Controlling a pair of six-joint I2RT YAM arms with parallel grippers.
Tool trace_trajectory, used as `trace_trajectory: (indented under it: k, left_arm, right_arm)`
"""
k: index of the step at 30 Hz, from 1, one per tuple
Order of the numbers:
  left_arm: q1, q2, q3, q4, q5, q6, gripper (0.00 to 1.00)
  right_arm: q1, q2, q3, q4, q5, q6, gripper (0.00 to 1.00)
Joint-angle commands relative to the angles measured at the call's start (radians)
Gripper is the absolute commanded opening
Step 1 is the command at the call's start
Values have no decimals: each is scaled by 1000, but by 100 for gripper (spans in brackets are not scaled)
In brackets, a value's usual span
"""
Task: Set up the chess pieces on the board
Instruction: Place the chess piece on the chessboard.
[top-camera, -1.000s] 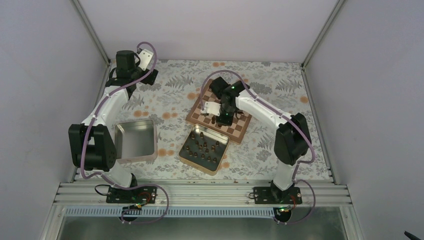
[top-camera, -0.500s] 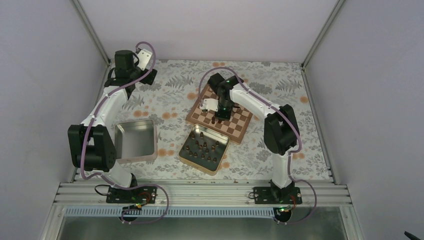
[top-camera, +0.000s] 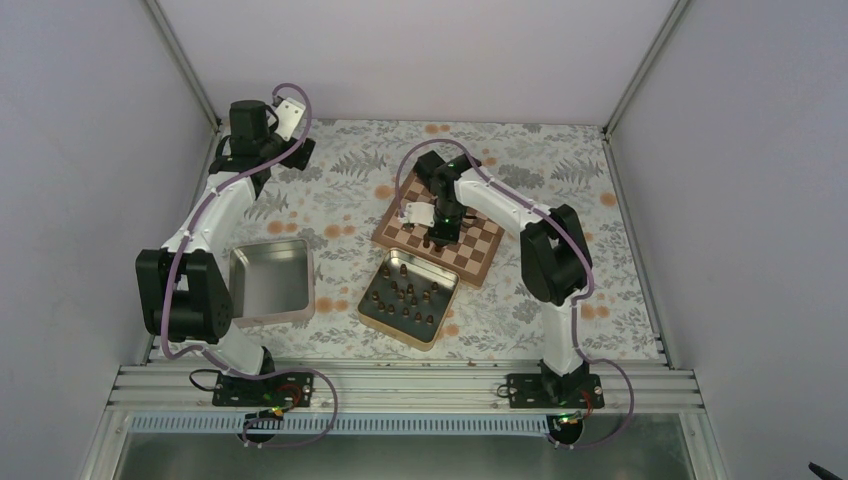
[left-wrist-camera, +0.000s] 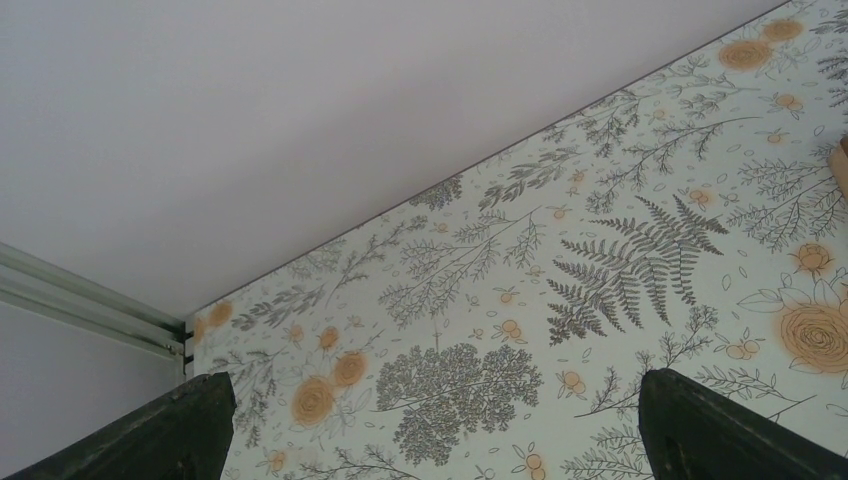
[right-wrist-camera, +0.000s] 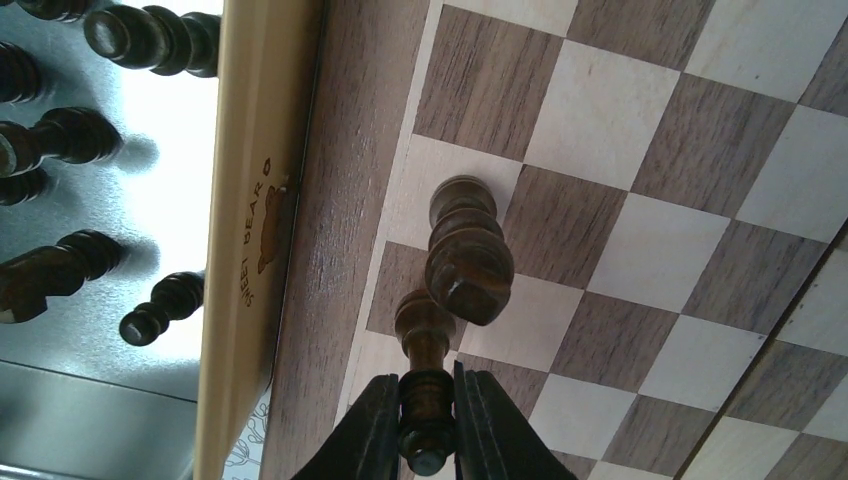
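One square wooden chessboard of tan and dark brown checks (top-camera: 480, 250) lies centre-right, a square metal tin (top-camera: 395, 331) just beside it. Over its tin-side edge squares the right gripper (right-wrist-camera: 427, 410) is clamped on a slim dark brown wooden bishop (right-wrist-camera: 424, 335). The bishop's long axis points straight from the jaws toward the board, next to a standing dark piece (right-wrist-camera: 468, 255). The left gripper (left-wrist-camera: 430, 425) gapes empty, well apart.

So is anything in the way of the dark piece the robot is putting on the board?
Yes, maybe: a dark brown wooden chess piece already stands on the checkered wooden board, right beside the dark wooden piece pinched in the right fingers.
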Motion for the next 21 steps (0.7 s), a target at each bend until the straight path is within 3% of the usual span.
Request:
trace_trajectory:
  k: [1,14,21]
  left_arm:
    - [3,-9,6,-8,12,10,100]
    - [3,-6,7,-10,17,12,100]
    - [3,-6,7,-10,19,12,100]
  right_arm:
    - [4,25,12,4,-20,-16,13]
    - [4,35,3,12,-23,-15,16]
    - [3,-7,-8,15,-10,1,33]
